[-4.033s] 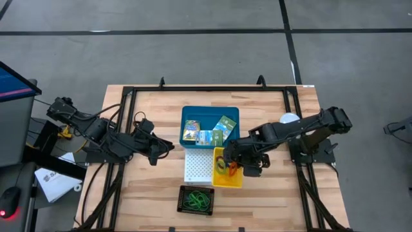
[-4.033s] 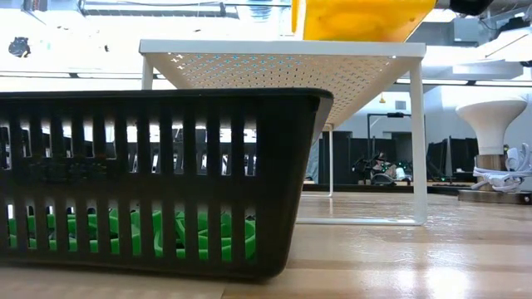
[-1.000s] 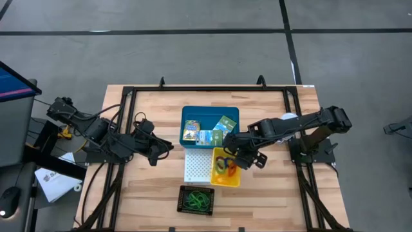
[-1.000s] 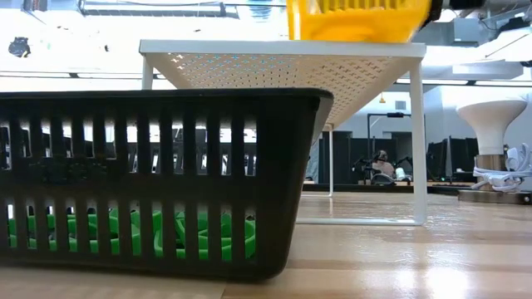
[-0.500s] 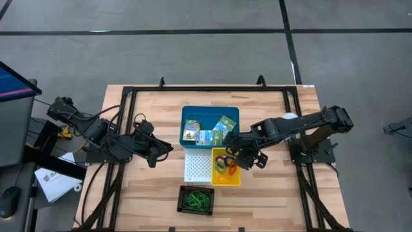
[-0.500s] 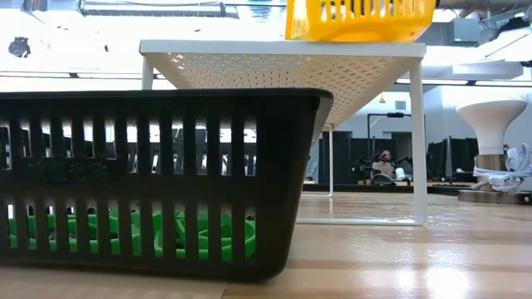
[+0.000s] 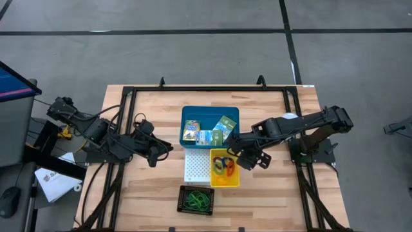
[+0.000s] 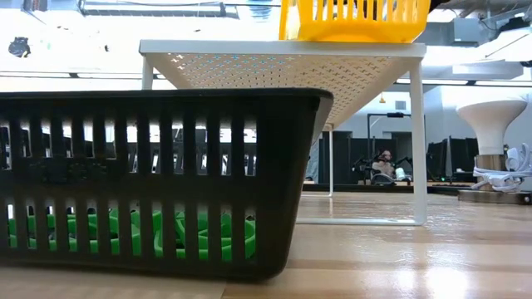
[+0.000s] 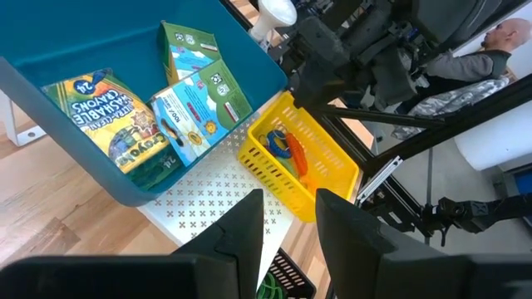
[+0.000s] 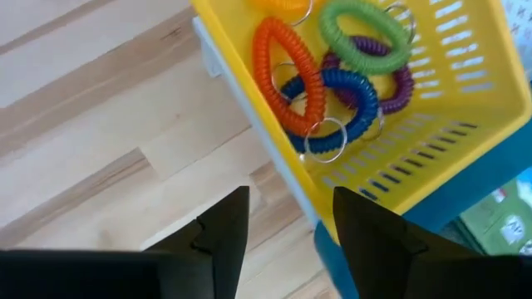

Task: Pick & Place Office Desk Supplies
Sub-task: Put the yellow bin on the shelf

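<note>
A yellow basket [image 7: 225,167] with orange, blue, green and purple coil loops [image 10: 332,104] stands by its bottom on the right part of the white perforated shelf [image 7: 196,166]; the low view shows the yellow basket [image 8: 353,21] level on the shelf top [image 8: 249,48]. My right gripper [image 7: 244,158] hovers just right of the basket, open, with the basket's rim and bare wood showing between its fingers [image 10: 289,199]. My left gripper [image 7: 161,149] waits open over the table's left half, nothing between its fingers [image 9: 289,203].
A blue bin [image 7: 210,124] with crayon boxes and printed packets stands on the back part of the shelf. A black basket [image 7: 196,200] of green loops sits near the front edge. A white bulb-like object [image 7: 290,118] stands at the right. A black frame runs around the tabletop.
The yellow basket has shifted a little toward the table's left and come to rest level on the white shelf; a second ago it was still moving there.
</note>
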Motion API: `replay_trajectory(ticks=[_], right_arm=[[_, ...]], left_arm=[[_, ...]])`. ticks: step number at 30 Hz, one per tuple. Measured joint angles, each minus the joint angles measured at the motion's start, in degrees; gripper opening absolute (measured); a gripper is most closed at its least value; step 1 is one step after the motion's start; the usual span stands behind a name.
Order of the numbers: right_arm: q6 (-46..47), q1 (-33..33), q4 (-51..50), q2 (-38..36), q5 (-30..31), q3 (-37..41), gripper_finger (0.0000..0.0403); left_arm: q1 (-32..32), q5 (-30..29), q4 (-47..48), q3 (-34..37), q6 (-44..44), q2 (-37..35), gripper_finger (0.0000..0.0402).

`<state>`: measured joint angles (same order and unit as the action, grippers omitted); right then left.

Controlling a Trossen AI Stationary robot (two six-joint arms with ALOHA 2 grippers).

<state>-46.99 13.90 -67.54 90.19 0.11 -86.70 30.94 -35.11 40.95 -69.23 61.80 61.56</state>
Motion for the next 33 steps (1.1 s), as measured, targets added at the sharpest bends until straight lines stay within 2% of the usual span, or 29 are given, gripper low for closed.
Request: replay_trajectory(ticks=[5,12,15,19,25,30,33], right_arm=[[3.6,1.7,-1.2,-1.3,0.2,-1.1,0.0168],[12.0,5.0,-3.5,-1.5,4.3,-8.8,0.0168],[19.7,6.5,-3.6,-1.4,4.5,-11.8,0.0165],[36.4,9.0,-2.5,-1.4,4.4,-15.5,0.0156],[59.8,16.2,9.8,-1.1,5.1,-16.3,0.0134],[67.6,23.0,22.8,4.3,11.9,-16.3,0.0104],[71.2,25.7,27.4,8.9,15.0,-16.3,0.0070]], left_arm=[[0.1,0.0,0.1,0.0,0.0,0.0,0.0106],[0.9,0.3,0.2,0.0,-0.4,0.0,0.0106],[1.6,1.1,0.1,0.0,-1.2,0.0,0.0106],[4.0,3.6,0.2,0.0,-1.6,0.5,0.0106],[10.0,5.1,0.2,0.0,-1.3,2.0,0.0106],[13.7,5.3,0.5,0.0,-1.0,3.1,0.0106],[14.8,5.3,1.1,0.0,-1.0,3.1,0.0106]])
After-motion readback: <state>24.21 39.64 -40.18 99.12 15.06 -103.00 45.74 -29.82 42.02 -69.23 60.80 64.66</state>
